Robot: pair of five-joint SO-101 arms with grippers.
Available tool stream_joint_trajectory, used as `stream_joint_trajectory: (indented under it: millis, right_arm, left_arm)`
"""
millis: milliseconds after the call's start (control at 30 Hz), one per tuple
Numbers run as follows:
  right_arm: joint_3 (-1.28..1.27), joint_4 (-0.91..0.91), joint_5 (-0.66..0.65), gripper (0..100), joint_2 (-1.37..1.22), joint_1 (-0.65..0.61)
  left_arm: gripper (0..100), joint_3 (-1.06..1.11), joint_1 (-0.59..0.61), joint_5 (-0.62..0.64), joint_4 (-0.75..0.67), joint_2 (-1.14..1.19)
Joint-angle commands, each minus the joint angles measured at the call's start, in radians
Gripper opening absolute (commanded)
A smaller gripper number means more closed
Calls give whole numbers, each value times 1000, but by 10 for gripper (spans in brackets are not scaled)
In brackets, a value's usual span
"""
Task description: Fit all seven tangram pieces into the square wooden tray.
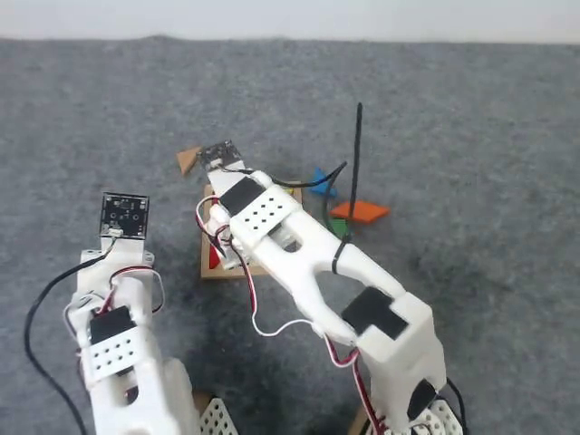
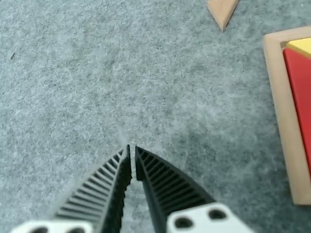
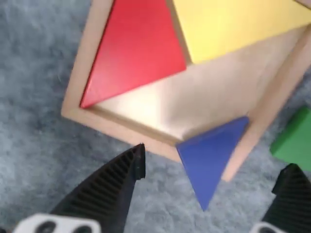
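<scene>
The square wooden tray (image 3: 121, 127) holds a red triangle (image 3: 136, 53) and a yellow piece (image 3: 233, 24) side by side, with bare floor beside them. A blue triangle (image 3: 211, 155) lies tilted across the tray's rim, half in and half out. My right gripper (image 3: 216, 158) hangs open above it, one finger on each side, touching nothing. A green piece (image 3: 294, 138) lies just outside the rim. My left gripper (image 2: 131, 148) is shut on nothing over bare carpet, off the tray's (image 2: 282, 111) side. A tan triangle (image 2: 222, 9) lies beyond it.
In the high view the right arm (image 1: 272, 227) covers most of the tray (image 1: 207, 263). The tan triangle (image 1: 188, 159) sits past the tray's far corner. Blue (image 1: 320, 179), green (image 1: 340, 210) and orange (image 1: 367, 211) pieces lie on the grey carpet to the tray's right.
</scene>
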State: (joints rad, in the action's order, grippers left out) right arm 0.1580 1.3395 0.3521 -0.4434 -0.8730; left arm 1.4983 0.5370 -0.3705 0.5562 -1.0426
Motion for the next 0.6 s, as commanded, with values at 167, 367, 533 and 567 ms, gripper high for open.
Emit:
stream_joint_trajectory:
  millis: [167,367,533,567]
  right_arm:
    - [80,-18,14,409,-44,58]
    - [74,-8,14,275,-62,94]
    - [80,-8,14,228,-94,90]
    - [80,-8,14,228,-97,88]
  left_arm:
    - [12,-12,-8,-9,-25,-11]
    - [12,-10,-8,-11,-25,-12]
    - [12,-10,-8,-11,-25,-12]
    - [12,-10,-8,-11,-25,-12]
